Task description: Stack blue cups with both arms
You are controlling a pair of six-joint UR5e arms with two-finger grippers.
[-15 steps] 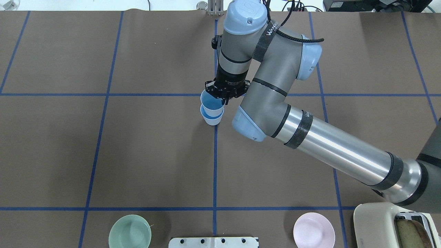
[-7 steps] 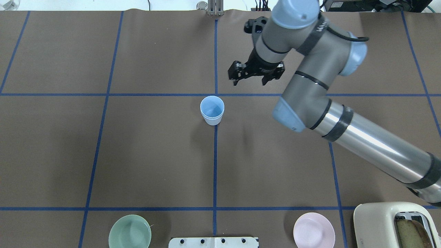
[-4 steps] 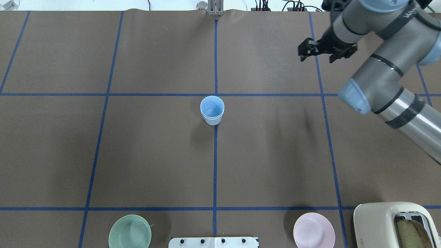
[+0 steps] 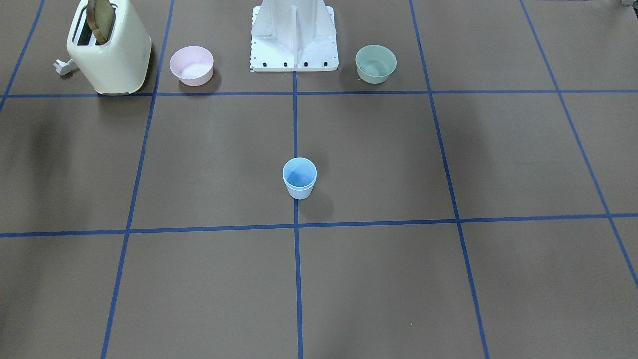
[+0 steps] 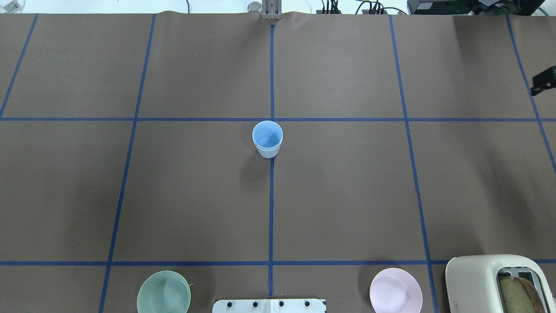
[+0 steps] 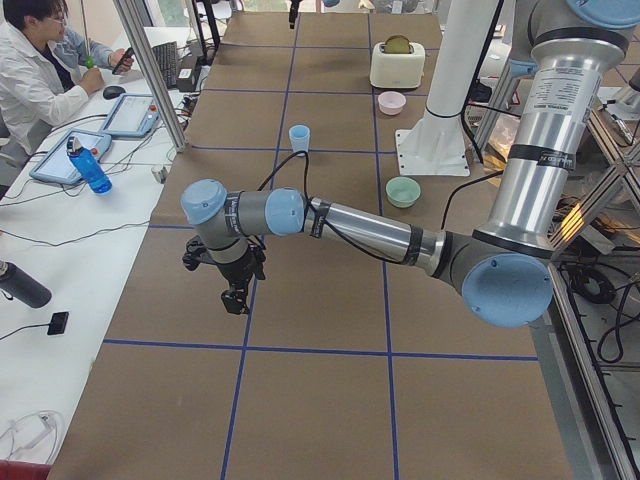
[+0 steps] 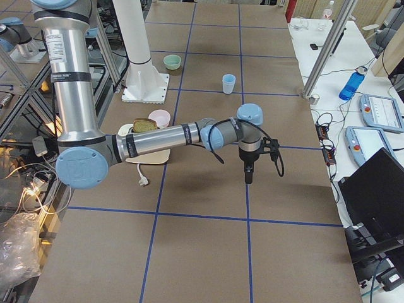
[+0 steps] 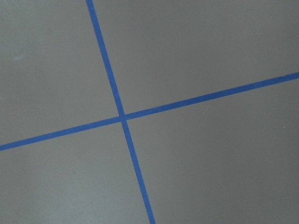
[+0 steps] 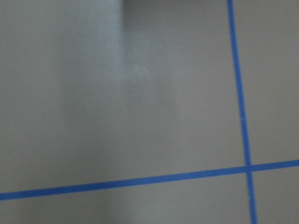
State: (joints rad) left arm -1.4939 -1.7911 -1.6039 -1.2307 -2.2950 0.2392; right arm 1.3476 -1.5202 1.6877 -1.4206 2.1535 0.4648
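Brown paper gridded with blue tape covers the table. From the front-facing camera I see the blue cups nested into one upright stack on the centre line, well apart from the toaster, pink bowl, green bowl and white base at the far edge. No arm shows here.

Overhead, the stack stands alone at mid-table. Two seconds ago the right gripper was at the upper cup's rim, seating it in the lower one. It has since let go and swung away to the right, and only a black sliver shows at the frame's edge. I cannot tell from that how its fingers stand now.

From the left end, the left arm reaches out high over bare paper. The left gripper points down, far from the cups, and it is open.

From the right end, the right arm hangs the same way, nothing visible in its fingers.

Both wrist cameras show only paper and tape, the right one blurred.

I judge the stacking done and both arms retired.
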